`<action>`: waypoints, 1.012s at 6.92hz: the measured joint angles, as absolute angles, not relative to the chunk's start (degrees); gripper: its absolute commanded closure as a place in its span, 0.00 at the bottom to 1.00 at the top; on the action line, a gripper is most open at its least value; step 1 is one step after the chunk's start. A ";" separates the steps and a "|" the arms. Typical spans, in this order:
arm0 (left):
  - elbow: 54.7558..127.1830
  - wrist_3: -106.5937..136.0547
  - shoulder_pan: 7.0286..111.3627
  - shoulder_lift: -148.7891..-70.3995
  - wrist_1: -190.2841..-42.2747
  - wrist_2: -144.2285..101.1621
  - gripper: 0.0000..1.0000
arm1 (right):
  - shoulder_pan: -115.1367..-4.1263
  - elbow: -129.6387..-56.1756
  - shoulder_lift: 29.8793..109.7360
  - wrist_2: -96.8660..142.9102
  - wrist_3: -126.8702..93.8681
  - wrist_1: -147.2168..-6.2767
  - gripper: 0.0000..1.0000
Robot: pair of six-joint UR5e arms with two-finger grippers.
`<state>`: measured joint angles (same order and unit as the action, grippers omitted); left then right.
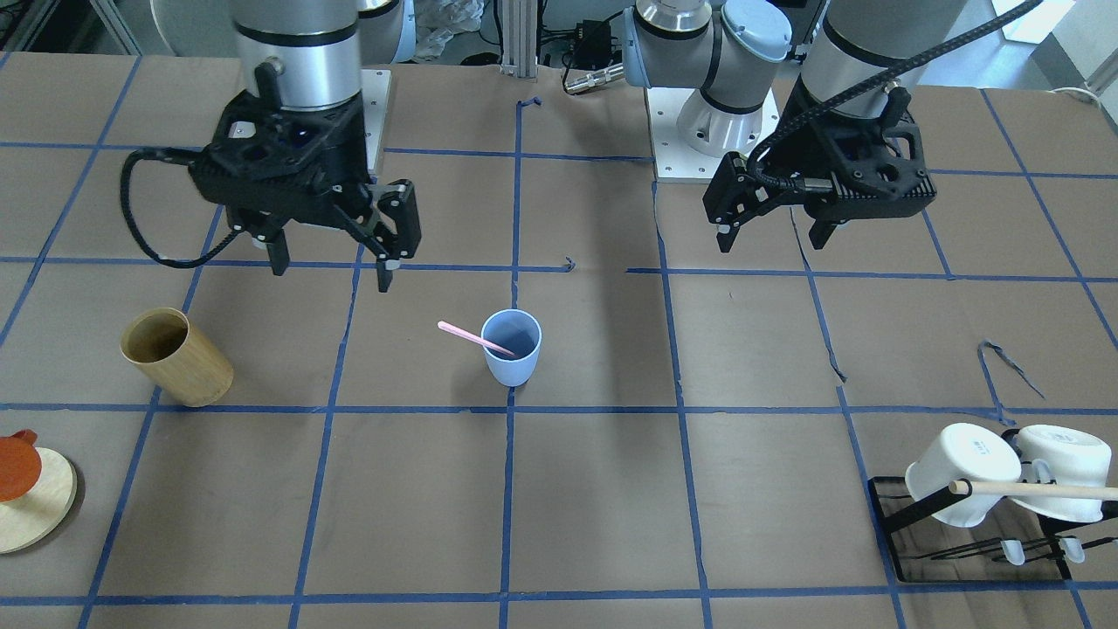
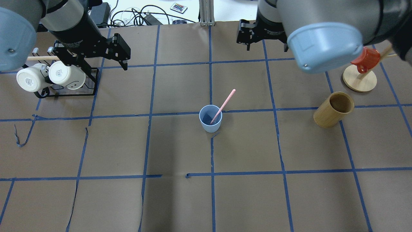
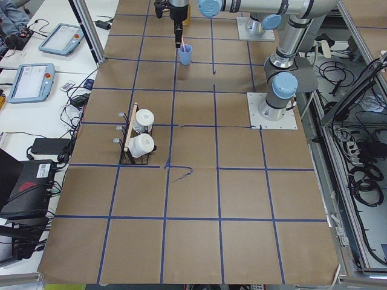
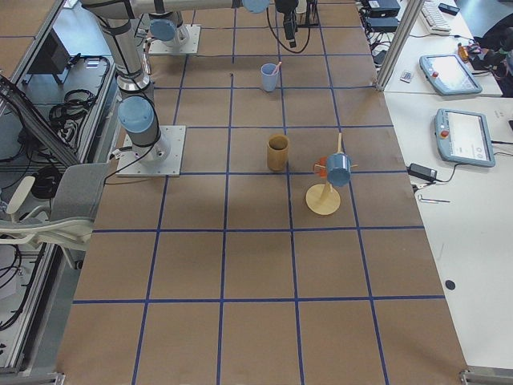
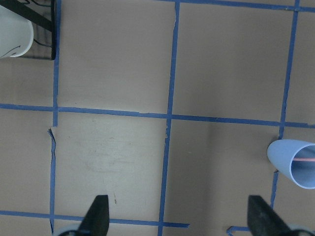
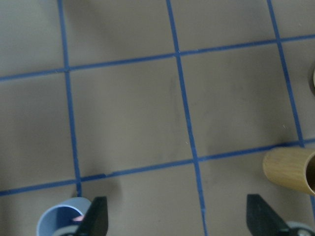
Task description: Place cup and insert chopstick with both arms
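Note:
The light-blue cup [image 1: 512, 349] stands upright near the table's middle, also in the overhead view [image 2: 210, 120]. The pale-pink chopstick [image 1: 467, 334] leans inside it, its free end sticking out over the rim toward the robot's right [image 2: 226, 101]. My left gripper [image 1: 774, 238] hangs open and empty above the table, well away from the cup; its wrist view shows the cup [image 5: 294, 162] at the right edge. My right gripper [image 1: 332, 266] is open and empty, raised behind the cup; its wrist view shows the cup [image 6: 61, 221] at bottom left.
A tan bamboo cup [image 1: 175, 358] stands on the robot's right side. A red cup hangs on a round wooden stand [image 1: 39, 511] beyond it. A black rack [image 1: 908, 550] holds two white mugs [image 1: 961, 472] and a wooden dowel [image 1: 1039, 490] on the robot's left.

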<state>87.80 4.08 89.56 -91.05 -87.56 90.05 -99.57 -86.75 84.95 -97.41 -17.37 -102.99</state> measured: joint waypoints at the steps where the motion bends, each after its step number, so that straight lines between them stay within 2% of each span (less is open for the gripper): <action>1: 87.92 4.08 89.56 -91.05 -87.58 90.07 0.00 | -96.28 -86.25 84.97 -96.65 -14.19 -97.21 0.00; 4: 88.50 4.13 89.60 -90.96 -87.54 89.84 0.00 | -90.37 -86.02 85.17 -95.09 -10.69 -89.60 0.00; 7: 88.40 4.07 89.61 -91.07 -87.29 89.68 0.00 | -89.39 -86.18 85.99 -94.95 -7.98 -82.17 0.00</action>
<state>88.40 4.07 89.61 -91.07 -87.29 89.68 -89.39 -86.18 85.99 -94.95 -7.98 -82.17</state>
